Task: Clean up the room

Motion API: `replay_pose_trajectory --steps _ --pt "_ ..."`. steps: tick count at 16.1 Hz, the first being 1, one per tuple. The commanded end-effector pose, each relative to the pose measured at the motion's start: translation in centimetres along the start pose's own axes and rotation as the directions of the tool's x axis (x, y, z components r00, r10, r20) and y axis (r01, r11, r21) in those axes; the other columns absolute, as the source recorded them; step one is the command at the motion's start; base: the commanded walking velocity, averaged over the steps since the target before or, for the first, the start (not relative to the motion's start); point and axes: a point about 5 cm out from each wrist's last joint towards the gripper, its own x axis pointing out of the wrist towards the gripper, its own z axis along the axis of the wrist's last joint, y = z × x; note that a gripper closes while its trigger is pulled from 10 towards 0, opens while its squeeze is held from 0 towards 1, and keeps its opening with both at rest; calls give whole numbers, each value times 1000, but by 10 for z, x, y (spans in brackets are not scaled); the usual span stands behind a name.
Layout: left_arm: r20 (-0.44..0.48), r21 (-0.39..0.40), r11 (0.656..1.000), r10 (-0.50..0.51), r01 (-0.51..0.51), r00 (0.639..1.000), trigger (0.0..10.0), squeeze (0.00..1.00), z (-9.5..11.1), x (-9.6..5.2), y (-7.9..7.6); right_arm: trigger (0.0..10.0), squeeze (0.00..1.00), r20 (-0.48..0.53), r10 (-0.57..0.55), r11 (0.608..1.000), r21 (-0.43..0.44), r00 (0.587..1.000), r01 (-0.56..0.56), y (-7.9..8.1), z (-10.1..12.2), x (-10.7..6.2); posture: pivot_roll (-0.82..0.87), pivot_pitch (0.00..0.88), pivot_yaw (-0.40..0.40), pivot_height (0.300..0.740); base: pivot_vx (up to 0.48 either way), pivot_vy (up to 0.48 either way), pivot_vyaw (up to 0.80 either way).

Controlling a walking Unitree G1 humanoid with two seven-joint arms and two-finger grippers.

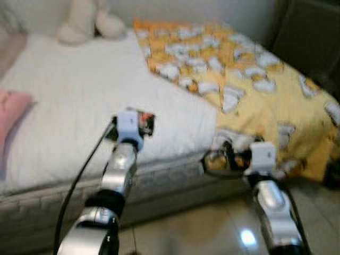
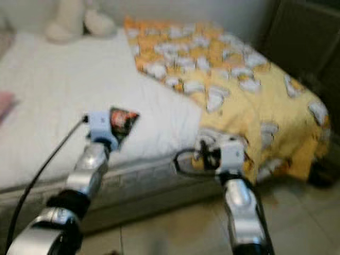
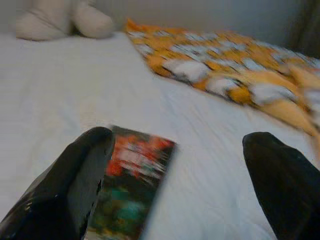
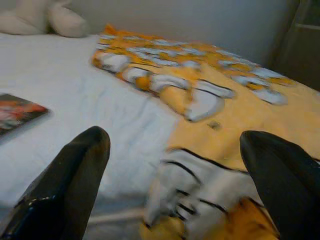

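A small colourful book (image 3: 132, 190) with a red and green cover lies on the white sheet near the bed's front edge. My left gripper (image 3: 180, 145) hovers open just over it, and the book's corner is beside one finger (image 3: 75, 175). In the eye view the book (image 1: 146, 123) peeks out past the left wrist. My right gripper (image 4: 175, 140) is open at the bed's front edge, over the hanging edge of a yellow blanket (image 1: 249, 69) with white patches. Nothing is between its fingers.
The bed (image 1: 79, 79) spans the view, its mattress edge low in front. A cream plush toy (image 1: 87, 21) sits at the far side and a pink pillow (image 1: 10, 109) at the left. Dark furniture (image 1: 313, 37) stands at the back right. Tiled floor (image 1: 212, 228) lies below.
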Motion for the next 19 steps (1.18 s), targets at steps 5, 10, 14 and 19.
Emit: replay_pose_trajectory --steps 5,10,14,19 --pt "26 31 999 27 -28 999 10000 0 4 2 9 10000 0 -17 32 999 28 999 -31 4 -2 1 37 0 -4 740 375 299 0" --pt "12 39 996 84 -85 996 10000 0 8 8 22 10000 0 -32 40 999 18 999 -40 2 -6 -9 13 0 -15 740 289 337 0" --pt "-20 81 995 52 -50 998 10000 0 10 16 15 10000 0 -45 52 999 1 998 -52 -2 -8 -18 -9 0 -21 740 0 449 0" --pt "-188 84 995 -31 48 982 10000 0 2 25 -1 10000 0 -96 16 1000 4 995 -16 -10 -8 -52 -82 7 -77 740 51 82 0"
